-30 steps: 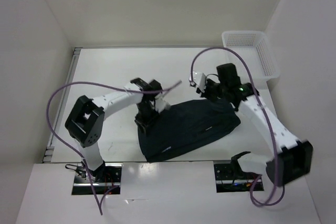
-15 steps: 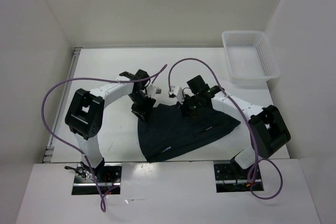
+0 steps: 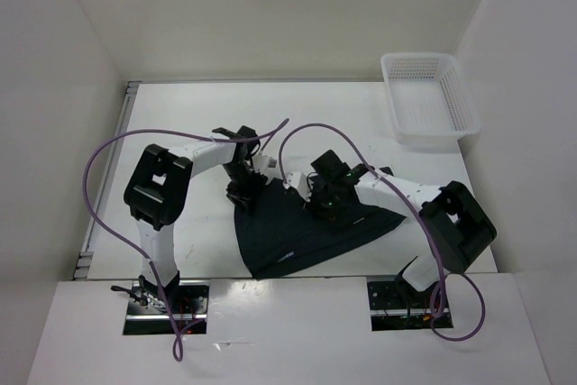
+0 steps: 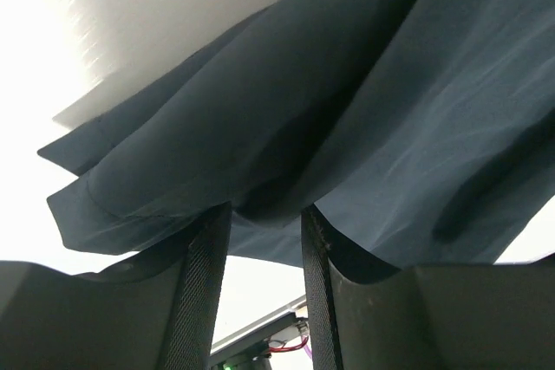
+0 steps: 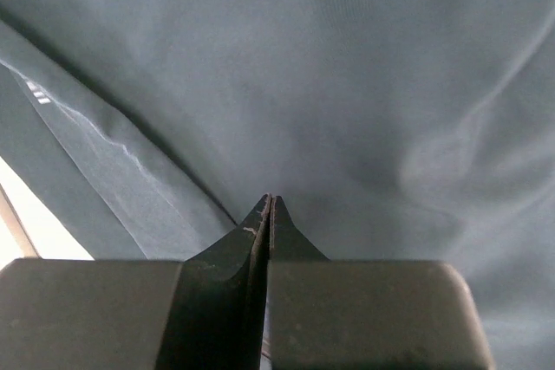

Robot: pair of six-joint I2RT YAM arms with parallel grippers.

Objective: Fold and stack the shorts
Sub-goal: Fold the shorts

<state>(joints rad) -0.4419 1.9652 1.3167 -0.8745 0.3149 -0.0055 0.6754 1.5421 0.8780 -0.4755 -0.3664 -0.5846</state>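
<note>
The black shorts [image 3: 297, 239] lie bunched in a rough triangle at the table's middle front. My left gripper [image 3: 244, 192] is at their upper left corner. In the left wrist view the shorts [image 4: 390, 84] drape over my left gripper [image 4: 264, 210], whose jaws stand a little apart with a dark fold of fabric between the tips. My right gripper [image 3: 330, 202] is down on the cloth's upper middle. In the right wrist view my right gripper [image 5: 270, 199] has its jaws pressed together against the shorts [image 5: 364, 67], which fill the view. A small pale mark [image 5: 36, 91] shows at left.
A white mesh basket [image 3: 428, 136] stands at the back right corner, apart from the shorts. Purple cables [image 3: 297, 132] loop above both arms. White walls close in the table at the back and both sides. Bare table lies behind the shorts.
My right gripper has moved left and forward from above the shorts' back edge to their middle, drawing their right side inward. My left gripper has shifted slightly toward the back. The cloth now looks narrower.
</note>
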